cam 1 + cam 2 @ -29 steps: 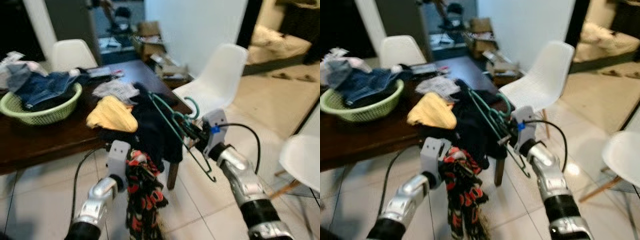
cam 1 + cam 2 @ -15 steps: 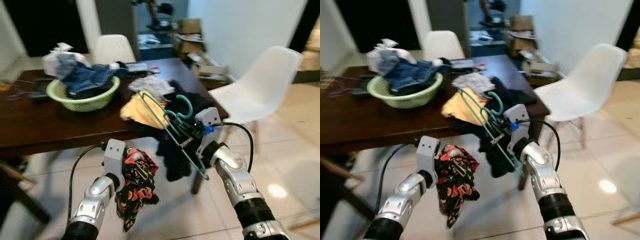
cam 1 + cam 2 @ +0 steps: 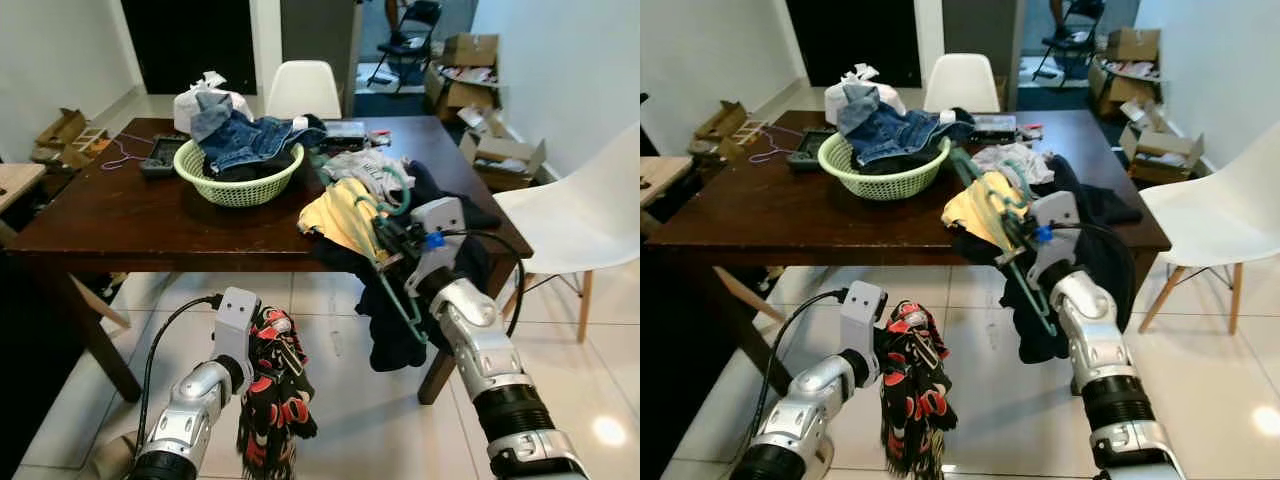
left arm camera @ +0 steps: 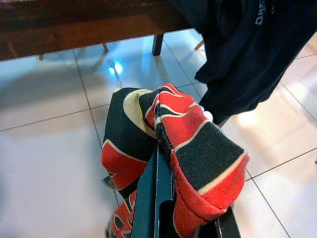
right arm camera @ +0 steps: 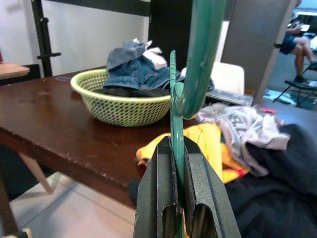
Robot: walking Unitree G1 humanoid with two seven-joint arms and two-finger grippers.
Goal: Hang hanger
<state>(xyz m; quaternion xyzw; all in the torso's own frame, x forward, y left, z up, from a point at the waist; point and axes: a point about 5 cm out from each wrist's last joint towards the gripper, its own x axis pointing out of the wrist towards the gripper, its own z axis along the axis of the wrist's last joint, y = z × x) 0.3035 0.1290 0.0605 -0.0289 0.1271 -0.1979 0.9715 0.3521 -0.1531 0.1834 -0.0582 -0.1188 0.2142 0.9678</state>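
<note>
My right gripper (image 3: 388, 238) is shut on a green plastic hanger (image 3: 385, 250), held in front of the dark wooden table (image 3: 130, 215) near its right end. The hanger's hook (image 5: 200, 44) rises just above the fingers (image 5: 166, 198). Over the tiled floor my left gripper (image 3: 262, 345) is shut on a red, black and cream patterned cloth (image 3: 272, 395) that hangs down from it. In the left wrist view the cloth (image 4: 183, 139) is bunched over the fingers (image 4: 157, 203).
On the table stand a green basket (image 3: 238, 183) of denim clothes, a yellow garment (image 3: 335, 212) and dark clothes (image 3: 400, 300) draping over the edge. White chairs stand at the right (image 3: 585, 215) and behind the table (image 3: 303, 88). A person's legs (image 5: 294, 44) show in the background.
The camera has swung, so the table now sits squarely ahead. Both grippers keep their hold; the hanger and the cloth stay in the same place relative to the arms.
</note>
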